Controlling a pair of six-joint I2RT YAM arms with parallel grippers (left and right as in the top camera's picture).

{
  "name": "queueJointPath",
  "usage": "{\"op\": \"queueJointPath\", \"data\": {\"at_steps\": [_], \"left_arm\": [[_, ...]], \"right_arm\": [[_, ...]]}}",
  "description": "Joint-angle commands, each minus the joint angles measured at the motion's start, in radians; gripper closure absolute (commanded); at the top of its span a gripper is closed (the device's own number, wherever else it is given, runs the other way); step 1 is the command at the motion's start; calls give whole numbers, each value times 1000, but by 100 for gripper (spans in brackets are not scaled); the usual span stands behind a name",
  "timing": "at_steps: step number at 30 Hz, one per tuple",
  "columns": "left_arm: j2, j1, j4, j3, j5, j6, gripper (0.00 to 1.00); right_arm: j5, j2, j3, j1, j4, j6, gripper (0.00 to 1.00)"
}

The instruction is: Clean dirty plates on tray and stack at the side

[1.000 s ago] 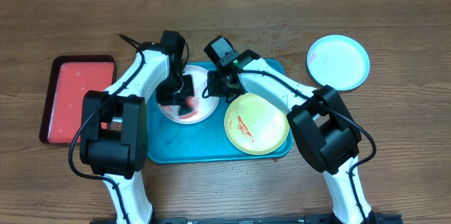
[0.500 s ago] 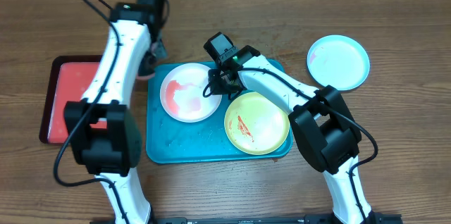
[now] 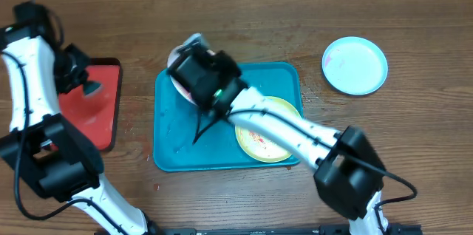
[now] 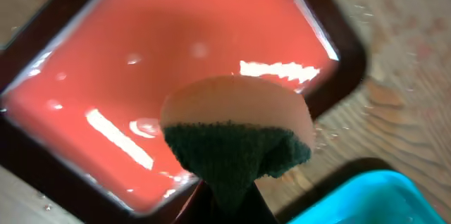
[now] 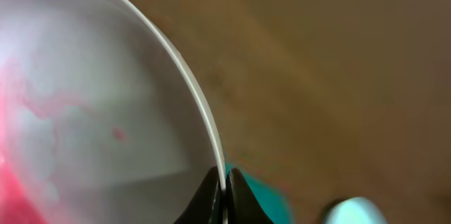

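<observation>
Red-smeared white plate (image 5: 106,111), rim pinched tight in the right end effector (image 5: 224,185).

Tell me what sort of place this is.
Probably a robot test bench staging dishwashing, not a real kitchen: a wooden table, a sauce-smeared yellow-green plate on a teal tray, and a sponge over a red tray. No sink shows.

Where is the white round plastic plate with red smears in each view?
Overhead: white round plastic plate at the top-left corner of the large teal-blue rectangular plastic tray, mostly hidden.
Left wrist: not in it; the left gripper holds a sponge.
Right wrist: fills the left side, rim pinched by the right gripper.
Shared landmark: that tray, in all three.
</observation>
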Motion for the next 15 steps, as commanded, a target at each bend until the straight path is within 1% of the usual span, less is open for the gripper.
{"op": "queueJointPath", "data": {"at_steps": [1,4,7,9,13,15], "left_arm": [[-28,51,1,-27,48,38,96],[-28,87,11,-31,48,38,96],[-28,96,11,-31,48,38,96],[-28,95,5,-31,49,38,96],[-28,89,11,-31,68,38,96],[-28,89,11,-31,76,38,96]], "right_arm": [[320,-32,23,57,80,-320,96],[376,-32,23,100,185,-500,96],[386,-32,23,122,265,-605,96],[437,-32,23,133,339,-680,96],[506,-32,23,134,423,-772,96],[513,-32,23,134,440,-761,96]]}}
